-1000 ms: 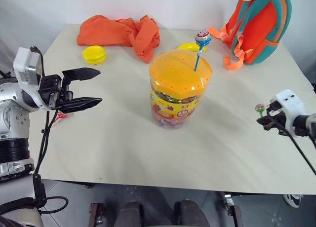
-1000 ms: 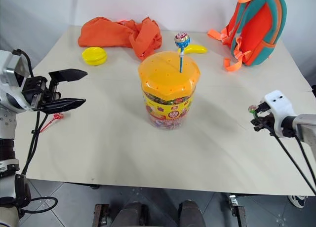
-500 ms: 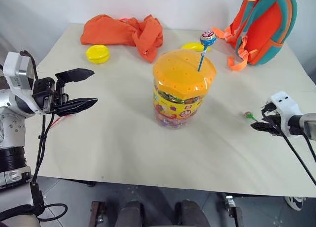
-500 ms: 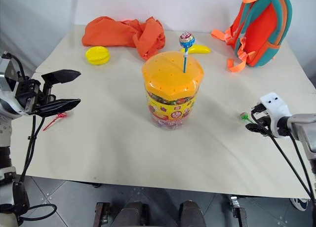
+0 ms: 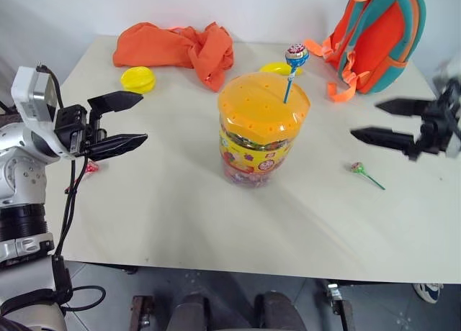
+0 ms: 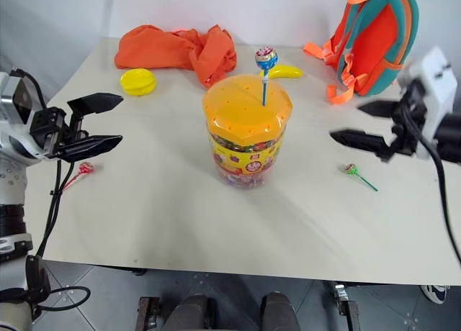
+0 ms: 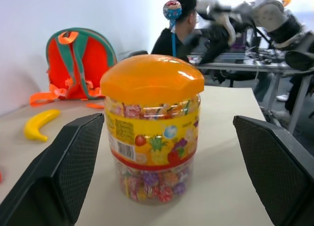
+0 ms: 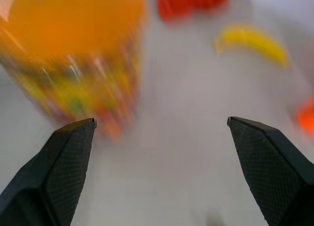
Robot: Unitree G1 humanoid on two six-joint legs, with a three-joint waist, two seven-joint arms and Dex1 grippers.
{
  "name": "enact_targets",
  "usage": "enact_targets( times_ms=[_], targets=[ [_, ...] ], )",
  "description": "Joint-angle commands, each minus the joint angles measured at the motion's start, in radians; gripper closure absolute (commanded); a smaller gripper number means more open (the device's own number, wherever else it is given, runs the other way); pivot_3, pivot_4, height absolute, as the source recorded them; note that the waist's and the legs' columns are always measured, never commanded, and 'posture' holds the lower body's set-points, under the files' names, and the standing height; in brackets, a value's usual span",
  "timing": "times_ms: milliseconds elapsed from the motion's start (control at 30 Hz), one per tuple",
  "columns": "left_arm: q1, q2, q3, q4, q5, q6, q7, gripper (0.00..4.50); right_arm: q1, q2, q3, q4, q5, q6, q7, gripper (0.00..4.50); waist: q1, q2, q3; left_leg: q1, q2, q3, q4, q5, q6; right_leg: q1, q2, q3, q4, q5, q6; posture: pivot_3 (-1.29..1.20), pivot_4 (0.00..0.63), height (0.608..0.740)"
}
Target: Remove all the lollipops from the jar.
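On the left we see the left gripper [image 5: 128, 119] above the table [image 5: 180, 201], pointing toward the middle, and its jaws are spread wide with nothing between them. Just below it, a red lollipop [image 6: 85, 168] lies on the table near the left edge. Further back there are a small yellow round container [image 5: 137, 79] and a crumpled orange cloth [image 5: 176, 47].

In the middle of the table stands the jar [image 5: 262, 129], upright, with its orange lid on and many candies inside. A blue lollipop [image 5: 295, 55] stands up from one hole in the lid, on the right part of it. Behind the jar lies a yellow banana [image 6: 287, 71].

To the right of the jar, a green-pink lollipop [image 5: 358, 168] with a green stick lies on the table, apart from the jar. Above it is the right gripper [image 5: 385, 122], pointing toward the jar; its jaws are also spread and hold nothing. At the back right corner an orange and teal backpack [image 5: 378, 32] stands.
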Motion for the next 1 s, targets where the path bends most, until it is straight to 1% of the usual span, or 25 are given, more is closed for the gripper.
enact_targets(
  times_ms=[33,200,367,467,833,867,1000],
  targets=[
    [-0.031,0.004,-0.002,0.016,0.005,-0.024,-0.016,0.00,-0.082,0.078,0.056,0.006,0.055,-0.010,-0.016,0.02,0.000,0.000,0.000,0.000,0.000,-0.001,0.000,0.000,0.000,0.000,0.000,0.000,0.000,0.000,0.000,0.00,0.150,0.740],
    [-0.027,0.011,0.000,0.000,-0.001,-0.024,-0.013,0.00,-0.153,0.172,0.149,0.049,0.054,-0.076,0.024,0.02,0.003,0.000,0.000,-0.001,-0.001,-0.004,0.000,0.000,0.000,0.000,-0.002,-0.001,0.002,0.000,0.000,0.00,0.150,0.740],
    [0.025,0.032,0.033,-0.050,-0.015,-0.011,0.006,0.00,-0.204,0.231,0.190,0.080,0.054,-0.123,0.053,0.02,-0.002,0.000,0.000,-0.001,-0.001,-0.004,0.000,0.000,0.000,0.000,-0.001,-0.001,0.002,0.000,0.001,0.00,0.150,0.740],
    [0.051,0.036,0.047,-0.077,-0.025,-0.006,0.018,0.00,-0.214,0.247,0.205,0.095,0.044,-0.145,0.060,0.59,-0.005,0.000,0.000,-0.001,-0.001,-0.004,0.000,0.000,0.000,0.000,-0.001,-0.002,0.003,0.000,0.001,0.00,0.150,0.740],
    [0.084,0.032,0.068,-0.109,-0.033,0.004,0.039,0.00,-0.256,0.251,0.217,0.146,0.021,-0.187,0.072,4.40,-0.004,0.000,0.000,-0.001,-0.001,-0.005,-0.001,0.000,0.000,-0.001,-0.001,-0.002,0.004,0.000,0.001,0.00,0.150,0.740],
    [0.081,0.028,0.065,-0.106,-0.032,0.002,0.038,0.00,-0.264,0.250,0.216,0.153,0.015,-0.193,0.072,4.47,-0.005,0.000,0.000,-0.001,-0.001,-0.005,0.000,0.000,0.000,-0.001,-0.001,-0.002,0.004,0.000,0.001,0.00,0.150,0.740],
    [0.074,0.020,0.059,-0.102,-0.031,-0.001,0.037,0.00,-0.290,0.248,0.210,0.173,0.002,-0.208,0.066,4.47,-0.007,0.000,0.000,-0.001,-0.001,-0.005,-0.001,0.000,0.000,-0.001,-0.001,-0.002,0.004,0.000,0.001,0.00,0.150,0.740]
  ],
)
